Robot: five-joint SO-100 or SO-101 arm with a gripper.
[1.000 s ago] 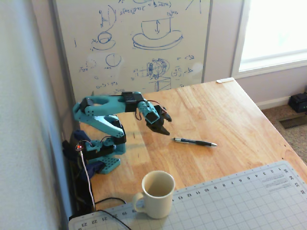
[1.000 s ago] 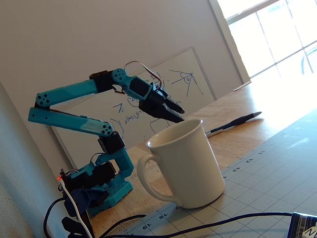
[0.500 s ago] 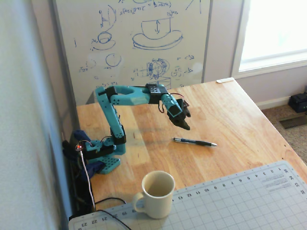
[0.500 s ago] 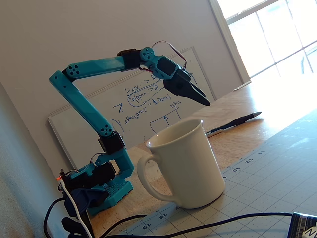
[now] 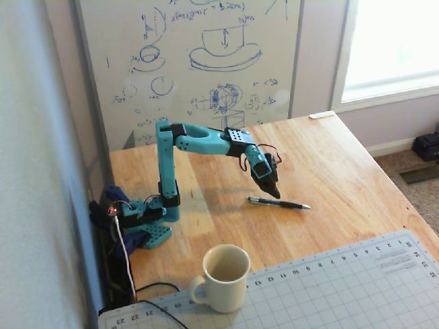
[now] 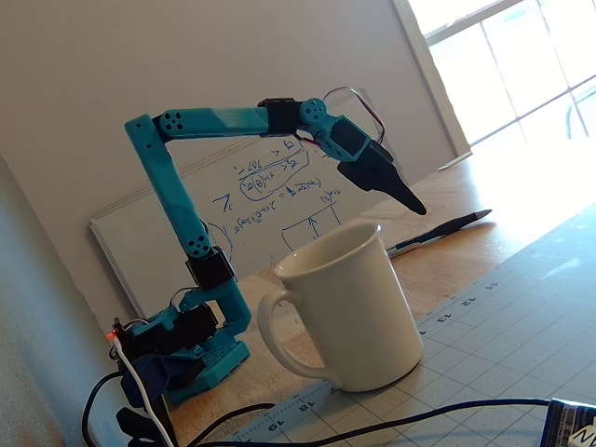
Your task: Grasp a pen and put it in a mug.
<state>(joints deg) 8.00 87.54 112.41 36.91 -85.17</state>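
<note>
The gripper [image 5: 276, 194] hangs just above the pen [image 5: 278, 202] on the worktop [image 5: 329, 157], its jaws seemingly together, empty.

Pen [image 5: 278, 203] on table [image 5: 343, 157], behind mug [image 5: 224, 277].

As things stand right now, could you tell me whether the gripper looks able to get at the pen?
Probably yes. The gripper hangs just above the pen, near its middle, and the pen lies alone on bare table. The mug stands well clear.
</note>
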